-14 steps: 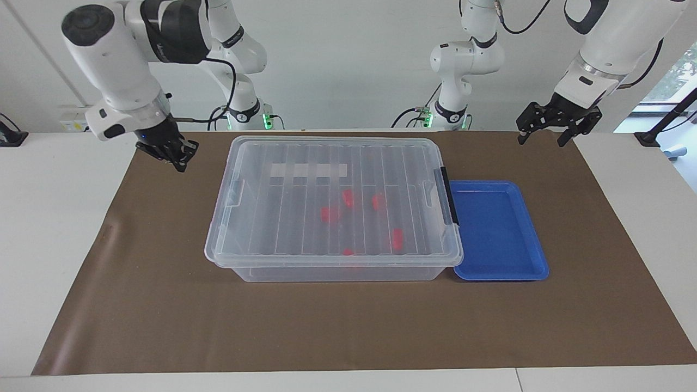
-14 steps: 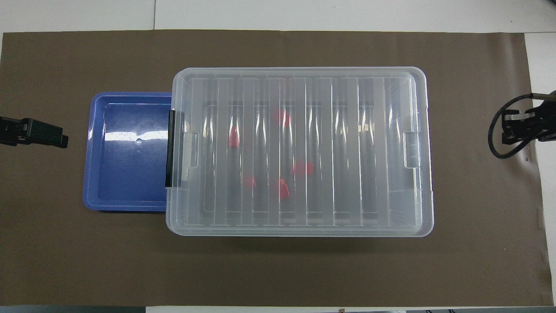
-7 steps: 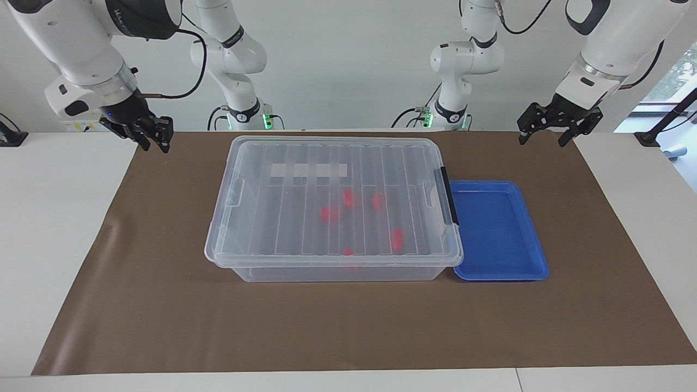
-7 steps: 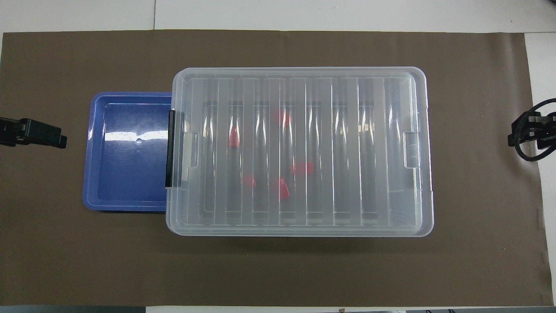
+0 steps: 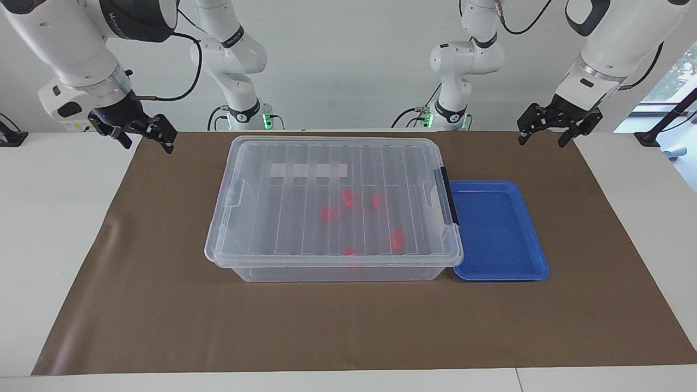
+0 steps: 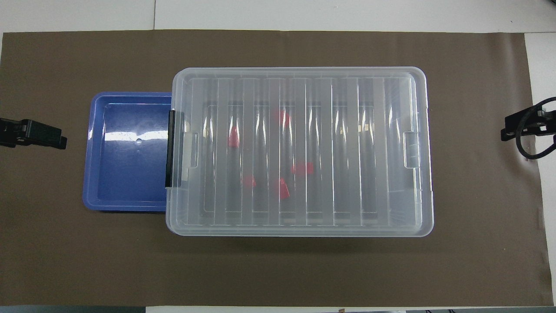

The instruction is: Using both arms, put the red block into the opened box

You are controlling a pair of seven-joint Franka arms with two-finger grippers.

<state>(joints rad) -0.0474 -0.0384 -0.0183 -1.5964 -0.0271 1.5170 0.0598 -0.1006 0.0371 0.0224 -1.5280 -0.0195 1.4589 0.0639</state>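
Fingers (image 5: 169, 146) of both arms spread; red blocks (image 5: 348, 198) blur under box (image 5: 332, 272) lid.

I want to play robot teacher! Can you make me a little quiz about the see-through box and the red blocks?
1. True or false: the lid of the box is off.
2. Where are the red blocks? A: in the blue tray. B: inside the box. C: on the brown mat.
3. How many red blocks can you count?

Key: 1 false, the lid is on. 2 B. 3 five.
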